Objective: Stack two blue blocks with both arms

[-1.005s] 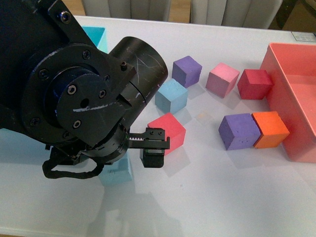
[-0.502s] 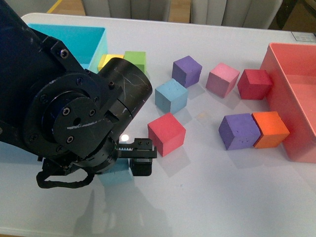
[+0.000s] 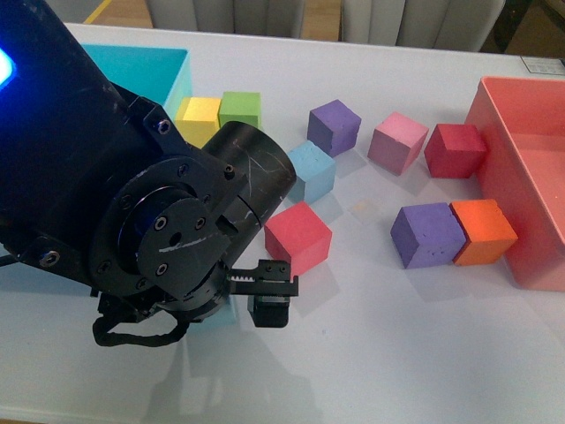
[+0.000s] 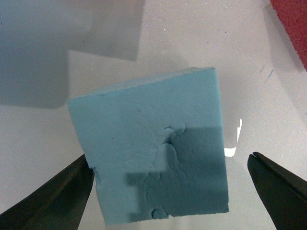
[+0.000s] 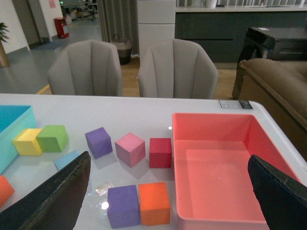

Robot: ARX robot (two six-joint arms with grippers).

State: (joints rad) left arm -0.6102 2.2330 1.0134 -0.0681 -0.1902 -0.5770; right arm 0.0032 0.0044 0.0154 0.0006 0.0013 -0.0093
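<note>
One blue block [image 4: 153, 153] lies on the white table between the fingers of my open left gripper [image 4: 168, 191]; neither finger touches it. In the front view the left arm's housing covers this block except a sliver [image 3: 226, 311] beside the left gripper [image 3: 245, 309]. The second blue block [image 3: 311, 170] sits further back, behind a red block [image 3: 298, 237], and also shows as a partly hidden blue block [image 5: 67, 160] in the right wrist view. My right gripper [image 5: 168, 191] hangs open and empty high above the table, out of the front view.
Purple [image 3: 334, 125], pink [image 3: 397, 141] and dark red [image 3: 455, 148] cubes line the back. A purple cube [image 3: 427, 234] touches an orange one [image 3: 481, 231] beside the salmon bin [image 3: 494, 106]. Yellow [image 3: 200, 115] and green [image 3: 240, 108] cubes sit by the turquoise bin [image 3: 181, 75].
The left arm has swung and settled lower over the near blue block, hiding more of it. The gripper shifted slightly right in the last half second. No block has moved.
</note>
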